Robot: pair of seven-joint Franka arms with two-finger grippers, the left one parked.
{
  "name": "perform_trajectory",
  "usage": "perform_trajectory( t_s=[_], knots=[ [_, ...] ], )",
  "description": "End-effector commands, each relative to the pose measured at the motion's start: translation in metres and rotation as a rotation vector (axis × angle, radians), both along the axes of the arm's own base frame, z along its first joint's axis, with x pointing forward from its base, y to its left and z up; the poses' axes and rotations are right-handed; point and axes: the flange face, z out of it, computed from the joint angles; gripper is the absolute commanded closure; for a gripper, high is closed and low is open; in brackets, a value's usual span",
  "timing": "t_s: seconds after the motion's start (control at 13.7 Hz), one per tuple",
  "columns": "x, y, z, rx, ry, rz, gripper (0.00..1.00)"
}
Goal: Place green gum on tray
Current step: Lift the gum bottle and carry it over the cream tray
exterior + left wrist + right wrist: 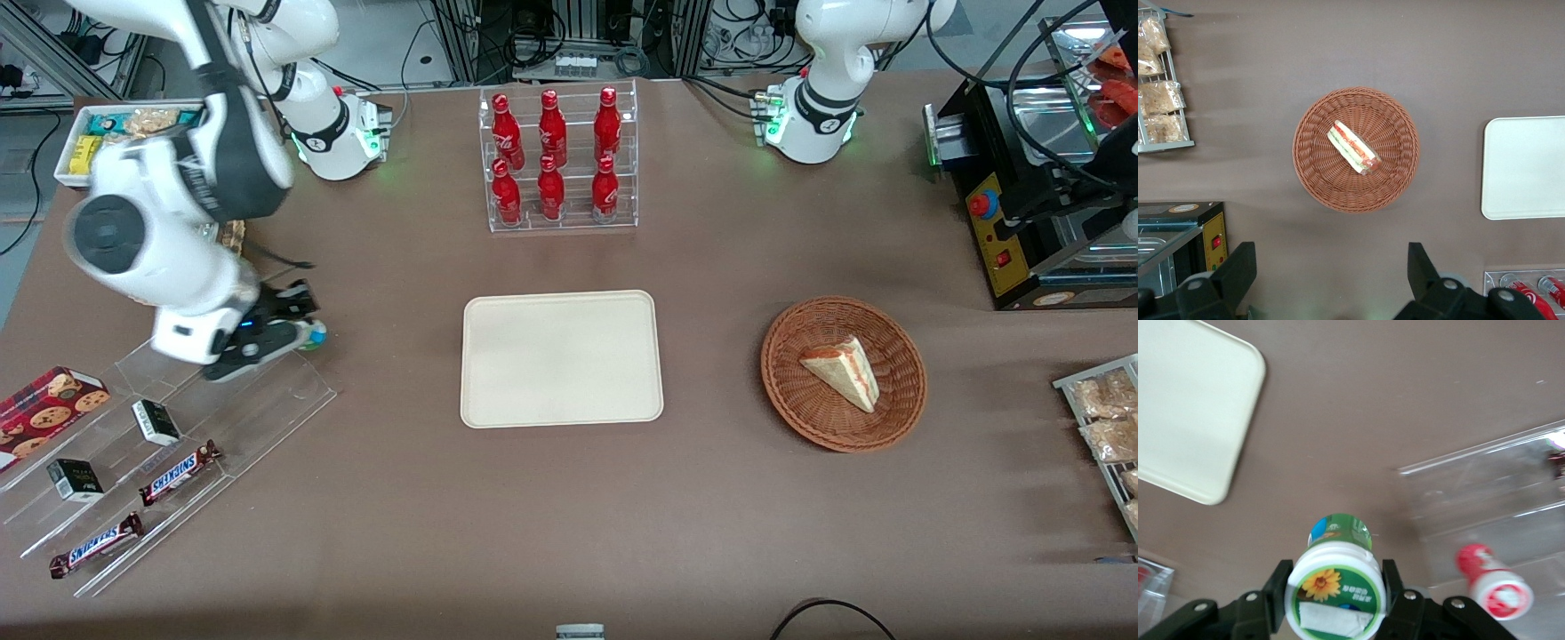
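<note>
Gripper [1335, 597] is seen clamped on the green gum [1335, 587], one finger pressed to each side of its white-and-green lid; in the front view the gripper [298, 336] is largely hidden under the arm and only a sliver of the canister [315, 334] shows. The gum is held above the edge of the clear acrylic rack [169, 444], off the table. A red canister [1491, 583] with a white lid, standing in the rack, is shown only by the wrist camera. Bare brown table lies between gripper and tray [560, 358], at about 3 o'clock in the front view; the tray's rounded corner [1218, 420] is seen from the wrist, its remainder cut off.
</note>
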Motion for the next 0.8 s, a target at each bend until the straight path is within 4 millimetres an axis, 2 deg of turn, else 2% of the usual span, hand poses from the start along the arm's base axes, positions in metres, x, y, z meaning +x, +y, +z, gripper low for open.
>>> perform_trajectory(
  t_s=[0.0,0.15,0.22,0.51,0.58,0.73],
  knots=[
    [0.000,0.041,-0.013,0.026,0.043,-0.120,1.00],
    [0.000,0.080,-0.027,0.039,0.065,-0.203,1.00],
    [-0.001,0.107,-0.032,0.036,0.059,-0.217,1.00],
    [-0.015,0.199,-0.067,0.018,0.003,-0.288,1.00],
    [-0.016,0.219,-0.075,0.019,-0.014,-0.313,1.00],
    [-0.011,0.245,-0.098,0.000,-0.019,-0.362,1.00]
  ],
)
